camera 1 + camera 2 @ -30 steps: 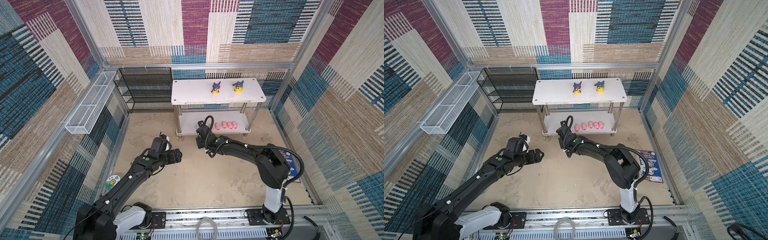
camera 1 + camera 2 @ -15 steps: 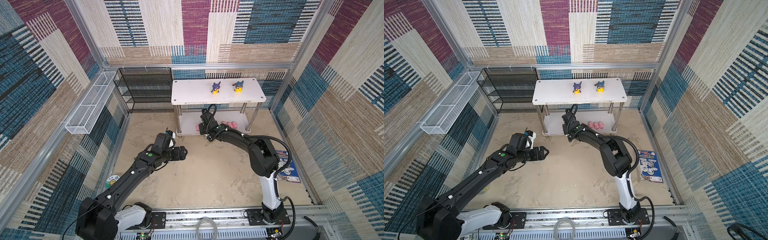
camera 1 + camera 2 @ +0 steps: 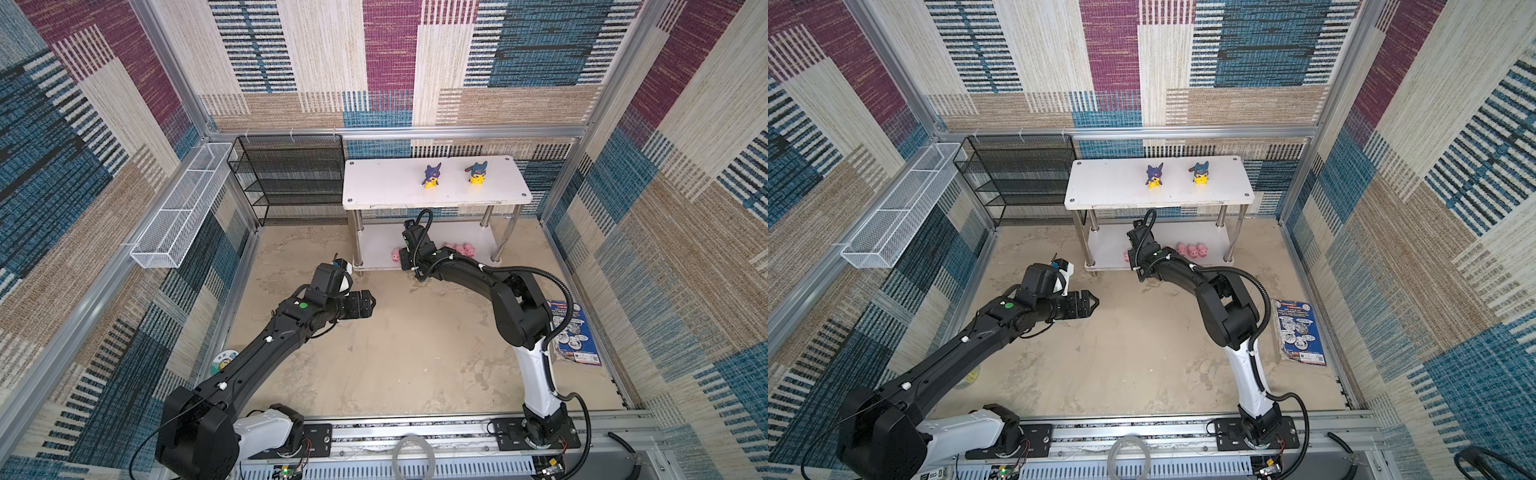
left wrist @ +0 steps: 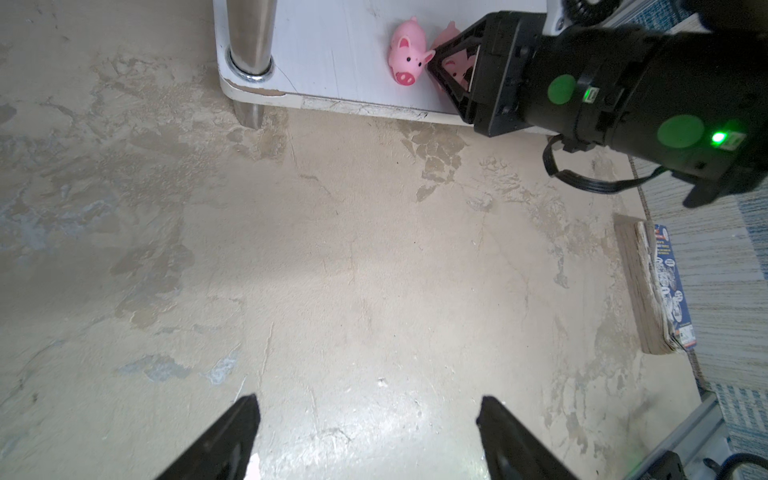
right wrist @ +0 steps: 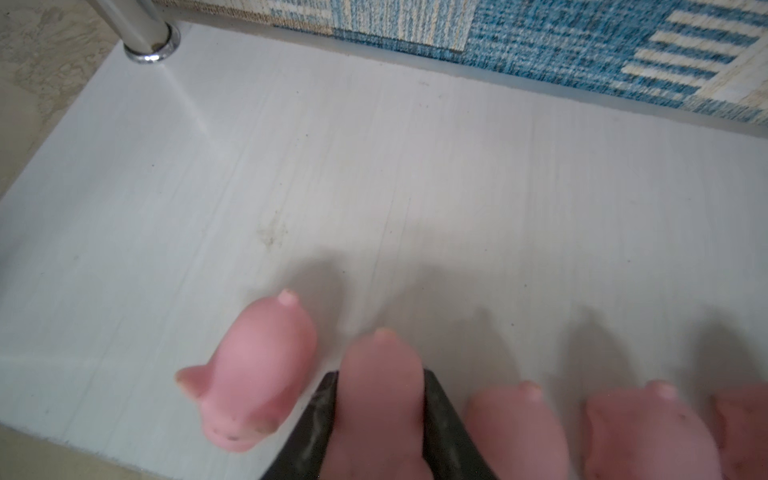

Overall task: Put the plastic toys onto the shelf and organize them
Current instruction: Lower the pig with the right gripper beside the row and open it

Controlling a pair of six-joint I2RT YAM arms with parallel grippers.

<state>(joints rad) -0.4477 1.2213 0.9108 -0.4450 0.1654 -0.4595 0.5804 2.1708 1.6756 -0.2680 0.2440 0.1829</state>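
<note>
Item: pig [image 5: 380,419], small, pink, glossy moulded plastic, resting on the lower tier of the shelf [image 3: 386,187] and pinched at its flanks by the right gripper [image 5: 380,376]. Other pigs [image 5: 515,428] sit in a row just beside it, a stray pig [image 5: 257,370] is turned at an angle on its other side, and two hooded figures [image 3: 432,176] stand upright on the top tier. Handling, as judged: light, smooth and probably slippery, perhaps slightly squashy, so best taken across the plump mid-body, not by snout or ears. The left gripper [image 4: 368,401] gapes wide and empty over the floor [image 4: 332,249], well apart from the shelf.
</note>
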